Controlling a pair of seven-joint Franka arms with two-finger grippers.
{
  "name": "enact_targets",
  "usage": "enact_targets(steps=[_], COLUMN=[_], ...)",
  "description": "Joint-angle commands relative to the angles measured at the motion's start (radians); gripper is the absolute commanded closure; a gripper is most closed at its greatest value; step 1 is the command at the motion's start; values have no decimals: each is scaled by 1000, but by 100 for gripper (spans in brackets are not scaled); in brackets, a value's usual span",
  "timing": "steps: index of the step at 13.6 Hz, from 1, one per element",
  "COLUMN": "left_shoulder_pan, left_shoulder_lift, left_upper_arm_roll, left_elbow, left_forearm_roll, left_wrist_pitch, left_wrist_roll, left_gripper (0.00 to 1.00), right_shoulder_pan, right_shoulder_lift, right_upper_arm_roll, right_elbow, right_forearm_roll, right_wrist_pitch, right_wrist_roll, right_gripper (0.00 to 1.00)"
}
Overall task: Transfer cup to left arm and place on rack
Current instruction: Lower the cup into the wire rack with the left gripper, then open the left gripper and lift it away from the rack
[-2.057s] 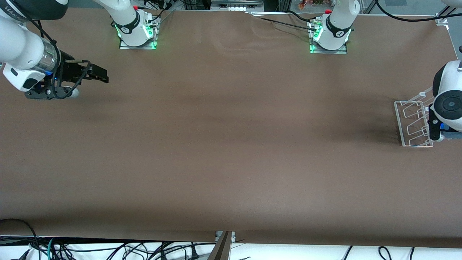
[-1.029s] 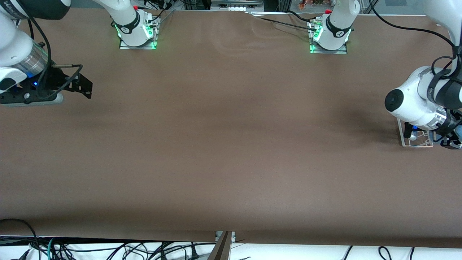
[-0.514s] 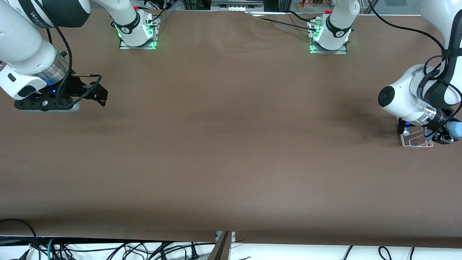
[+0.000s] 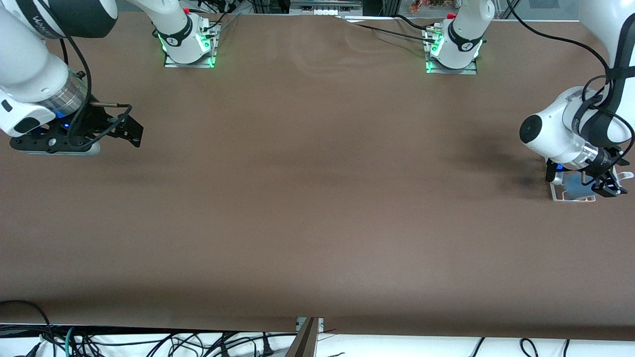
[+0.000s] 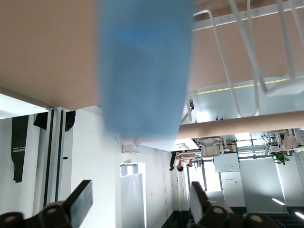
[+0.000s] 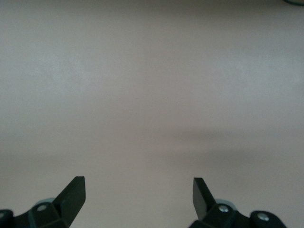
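Observation:
The light-blue cup (image 4: 577, 184) rests in the white wire rack (image 4: 570, 199) at the left arm's end of the table. My left gripper (image 4: 606, 188) hovers just over the rack. In the left wrist view the cup (image 5: 145, 71) sits among the rack's wires (image 5: 285, 89), clear of my open left gripper (image 5: 140, 191), and nothing is between the fingers. My right gripper (image 4: 133, 133) is open and empty over bare table at the right arm's end. The right wrist view shows only its open gripper (image 6: 137, 185) and the tabletop.
The rack's wooden dowel (image 5: 228, 127) runs beside the cup. The brown table (image 4: 317, 198) stretches bare between the two arms. The arm bases (image 4: 188, 44) stand along the edge farthest from the front camera. Cables hang below the nearest edge.
The left gripper carried the cup down to the rack and has let go of it; the cup now lies in the rack. The right gripper shifted slightly toward its end of the table.

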Motion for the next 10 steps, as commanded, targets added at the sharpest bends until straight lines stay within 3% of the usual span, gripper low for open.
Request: enact_targets(steps=[1,3,4,8,10], left_shoulder_pan=[-1,-9,-15,-30,-56], left_shoulder_lift=[-37,-64,-85,-173,-179], left_upper_arm_roll=[2,2,1,-4,-5], left_elbow=[-5,4,27,148,257], left_forearm_roll=[21,-11,-97,-579,-887], left_wrist_pitch=[16,13,10,-8,-146], left_wrist_roll=[-2,-5,-3,-3,-6], left_gripper=[0,0,0,0,0], right_shoulder_pan=[-115,-114,-114,-106,-103], right_shoulder_lift=[6,6,6,3,3], right_upper_arm_roll=[89,89,89,90,90], right_elbow=[11,11,10,10,10], right_forearm_roll=[27,29,29,30,38], right_wrist_pitch=[2,2,2,-13,-36], right_wrist_roll=[-10,-10,-10,6,3], right_gripper=[0,0,0,0,0])
